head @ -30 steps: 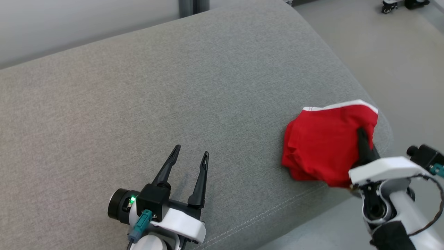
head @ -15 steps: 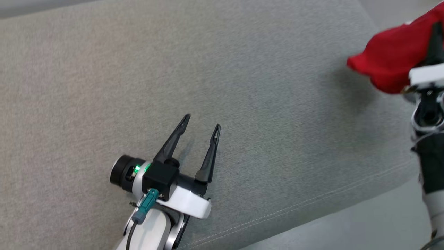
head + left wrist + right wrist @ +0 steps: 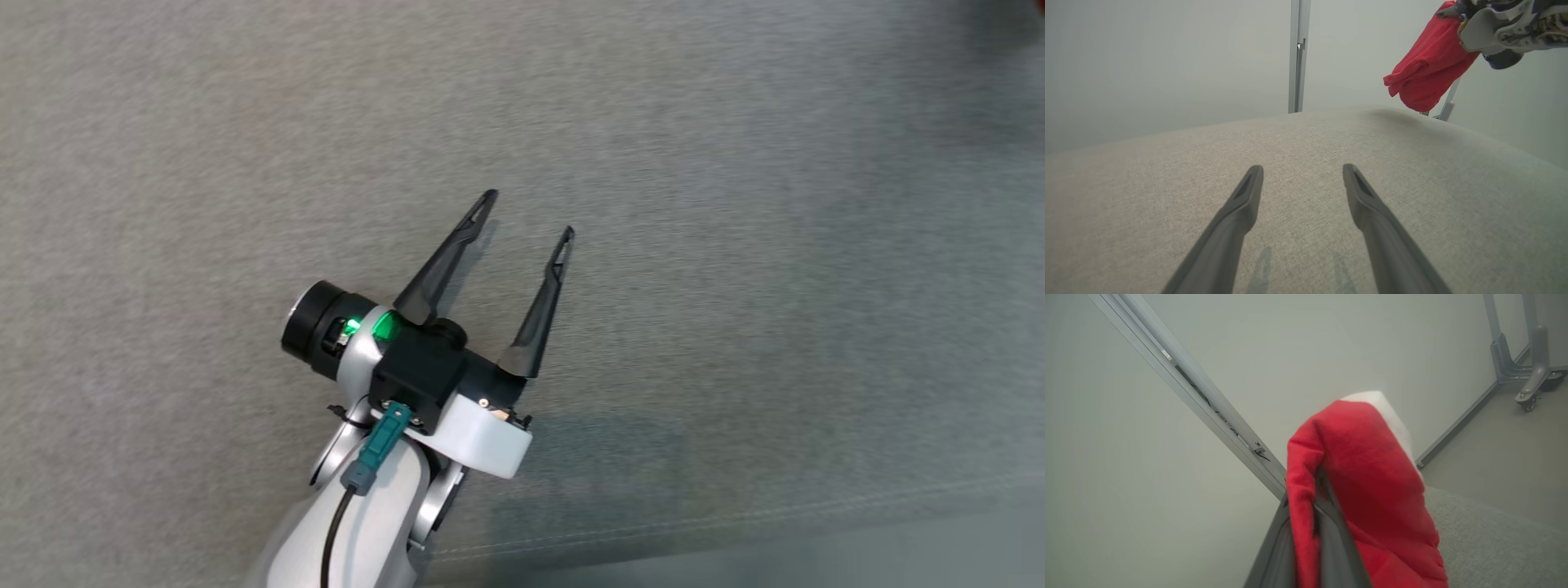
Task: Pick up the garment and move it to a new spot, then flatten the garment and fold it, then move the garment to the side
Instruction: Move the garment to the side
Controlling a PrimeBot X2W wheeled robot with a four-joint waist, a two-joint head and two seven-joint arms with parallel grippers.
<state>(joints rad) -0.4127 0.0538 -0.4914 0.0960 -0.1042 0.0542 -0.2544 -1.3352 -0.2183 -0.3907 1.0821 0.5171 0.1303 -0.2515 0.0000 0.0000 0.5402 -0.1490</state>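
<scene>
Head view: the left gripper (image 3: 529, 212) hovers low over the grey cushion (image 3: 735, 163), near its front seam. Its two dark fingers are spread wide and hold nothing. A green light glows on its wrist housing, and a teal plug sits below it. No brand or writing is legible there.

Left wrist view: the same spread fingers point across bare fabric toward the cushion's far edge. Above the far right corner the red garment (image 3: 1427, 73) hangs bunched in the air, clear of the cushion, and casts a soft shadow on it. It hangs from the right gripper (image 3: 1450, 10), well apart from the left one.

Right wrist view: the right fingers are pressed together, pinching a fold of the garment (image 3: 1372, 477). The cloth drapes over and around them, and a white trim (image 3: 1376, 400) shows at its top. No label or print can be read.

Judged from this, the first step is in hand: the garment is picked up and not yet set down. The next move calls for lowering it onto the open middle of the cushion. Then the right gripper can let go, so both grippers can spread it flat.
</scene>
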